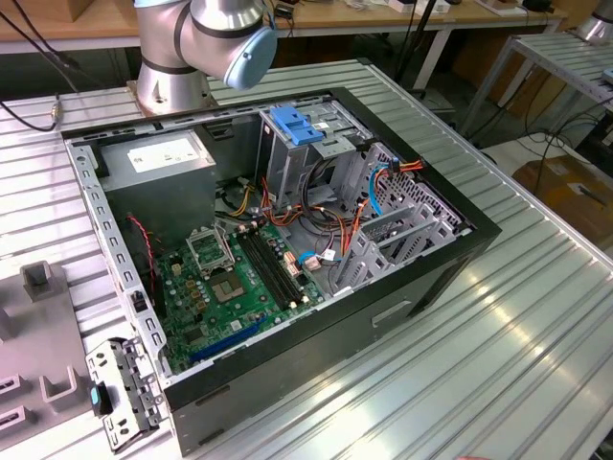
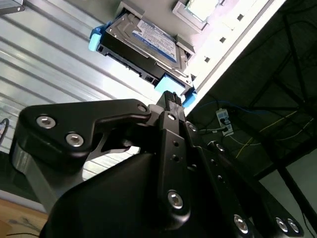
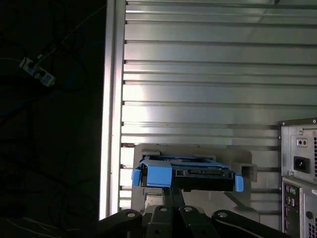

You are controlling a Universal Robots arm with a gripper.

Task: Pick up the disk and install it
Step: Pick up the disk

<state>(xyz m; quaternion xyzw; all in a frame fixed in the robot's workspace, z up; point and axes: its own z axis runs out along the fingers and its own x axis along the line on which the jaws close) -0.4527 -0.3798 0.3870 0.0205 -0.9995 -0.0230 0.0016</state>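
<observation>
A ribbed metal table (image 1: 536, 316) carries an open computer case (image 1: 412, 287) holding a green circuit board (image 1: 230, 278) and a blue-tabbed cage (image 1: 292, 144). In the first wrist view the disk (image 3: 198, 173) stands on edge on a grey plate (image 3: 193, 148) near the table's edge, with the gripper (image 3: 172, 191) clenched, empty and close before it.

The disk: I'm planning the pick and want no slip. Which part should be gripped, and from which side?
Likely take the disk across its blue rails, from above: it stands on edge, label facing sideways, in a grey holder, and the rails give parallel sides at the end nearest the gripper.
</observation>
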